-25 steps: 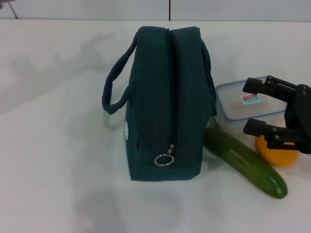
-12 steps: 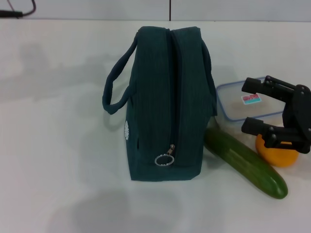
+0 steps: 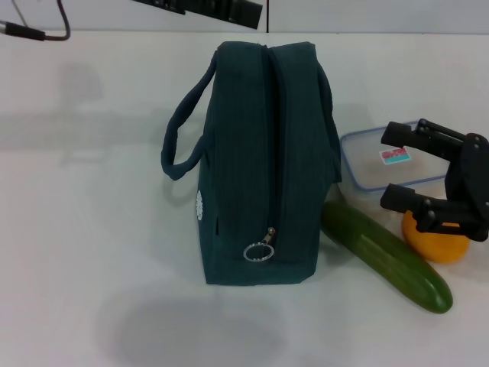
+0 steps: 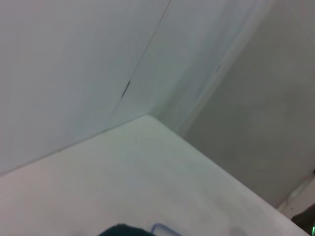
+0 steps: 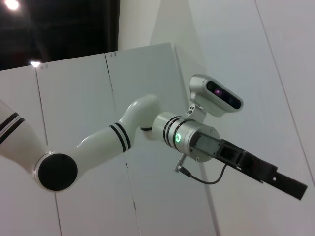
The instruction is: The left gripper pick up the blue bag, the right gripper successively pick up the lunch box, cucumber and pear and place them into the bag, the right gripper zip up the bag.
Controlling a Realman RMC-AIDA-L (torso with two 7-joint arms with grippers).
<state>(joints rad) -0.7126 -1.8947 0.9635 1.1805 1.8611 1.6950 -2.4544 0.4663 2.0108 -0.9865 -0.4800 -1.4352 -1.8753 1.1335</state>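
The blue bag [image 3: 260,168] stands on the white table with its zipper closed and the ring pull [image 3: 258,251] at the near end. A loop handle [image 3: 179,126] sticks out on its left side. To the right of the bag lie the lunch box [image 3: 382,164], the cucumber [image 3: 386,256] and the pear [image 3: 435,243]. My right gripper [image 3: 399,168] hovers open above the lunch box and pear, holding nothing. My left gripper [image 3: 221,11] shows only as a black piece at the far top edge, behind the bag; the right wrist view shows the left gripper [image 5: 288,186] raised in the air.
A black cable [image 3: 34,32] hangs in at the top left. White table [image 3: 92,229] stretches left of and in front of the bag. The left wrist view shows the table's far corner [image 4: 147,118] and grey walls, with slivers of the bag [image 4: 118,230] and lunch box [image 4: 162,228].
The left arm has come into the head view along the top edge, moving right, and its shadow has shifted on the table. The right gripper and all objects stay put.
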